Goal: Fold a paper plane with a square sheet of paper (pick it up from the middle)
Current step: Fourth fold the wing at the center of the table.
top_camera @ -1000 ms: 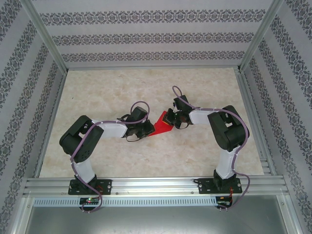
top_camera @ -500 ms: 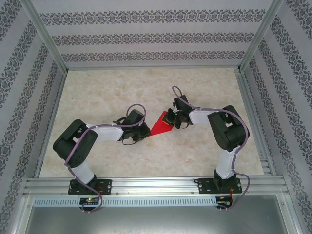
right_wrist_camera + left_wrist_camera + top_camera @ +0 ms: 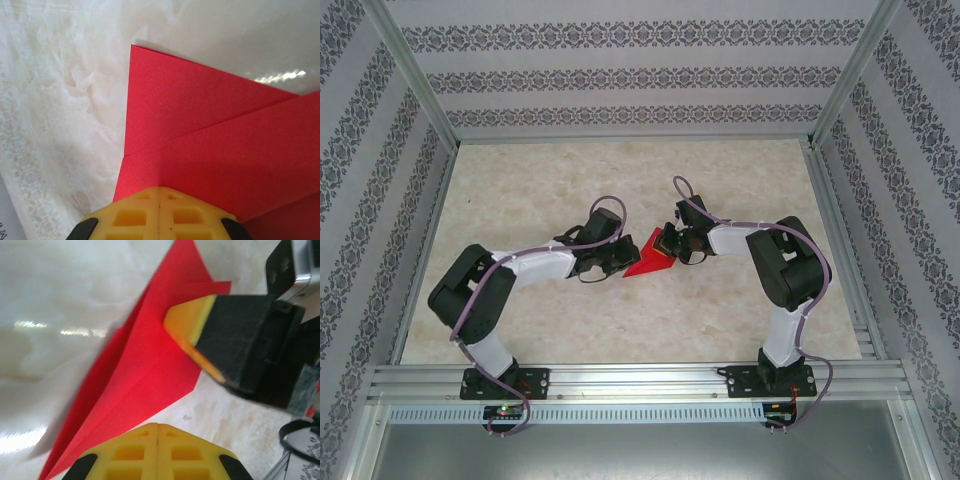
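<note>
The red paper (image 3: 650, 258), creased into a pointed wedge, is lying flat mid-table (image 3: 740, 300) between both arms. The right gripper (image 3: 159, 195) is pressing closed fingers onto its wide end. The left gripper (image 3: 158, 432), jaws together too, is sitting by the tapered side.

The left arm comes back in: having pulled off toward the near left half a second ago, its wrist now pushes forward and up-table, bringing the left gripper (image 3: 618, 263) right up to the red paper (image 3: 651, 257). Its jaws, slightly parted a second ago, now meet. The paper's near-left point shows longer.
</note>
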Available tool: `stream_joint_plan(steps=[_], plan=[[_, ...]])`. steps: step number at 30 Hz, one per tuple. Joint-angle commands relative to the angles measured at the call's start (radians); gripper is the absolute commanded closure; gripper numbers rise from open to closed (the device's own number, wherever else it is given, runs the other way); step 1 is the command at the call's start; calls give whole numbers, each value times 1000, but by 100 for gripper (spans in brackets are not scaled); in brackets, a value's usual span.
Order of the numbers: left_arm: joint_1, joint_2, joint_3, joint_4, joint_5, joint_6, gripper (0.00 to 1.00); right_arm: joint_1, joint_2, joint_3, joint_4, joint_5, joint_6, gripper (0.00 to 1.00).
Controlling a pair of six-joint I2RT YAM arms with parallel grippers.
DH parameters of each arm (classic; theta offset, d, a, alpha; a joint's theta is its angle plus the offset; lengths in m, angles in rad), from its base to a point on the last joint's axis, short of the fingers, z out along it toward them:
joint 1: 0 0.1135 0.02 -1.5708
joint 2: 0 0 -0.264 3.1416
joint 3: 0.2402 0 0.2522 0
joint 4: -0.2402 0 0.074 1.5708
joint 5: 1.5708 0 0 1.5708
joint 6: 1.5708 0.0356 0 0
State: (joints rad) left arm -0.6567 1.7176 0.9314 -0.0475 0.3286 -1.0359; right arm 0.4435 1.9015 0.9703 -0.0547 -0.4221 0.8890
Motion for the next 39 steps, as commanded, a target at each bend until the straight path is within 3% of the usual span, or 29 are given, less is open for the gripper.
stream_joint_plan(steps=[1,8,17,29,39], plan=[[-3,72,58,58,53,19,99,-3,70,-51,-165,145,-18,99],[-14,180,156,-46,69,49,99,-3,73,-45,-172,146,-16,99],[-14,229,136,-100,4,50,100,-2,82,-42,-190,152,-21,99],[2,158,-56,-69,-52,-22,100,-3,103,-29,-256,182,-39,99],[40,97,-198,-1,-10,-70,100,-5,116,-32,-271,196,-48,99]])
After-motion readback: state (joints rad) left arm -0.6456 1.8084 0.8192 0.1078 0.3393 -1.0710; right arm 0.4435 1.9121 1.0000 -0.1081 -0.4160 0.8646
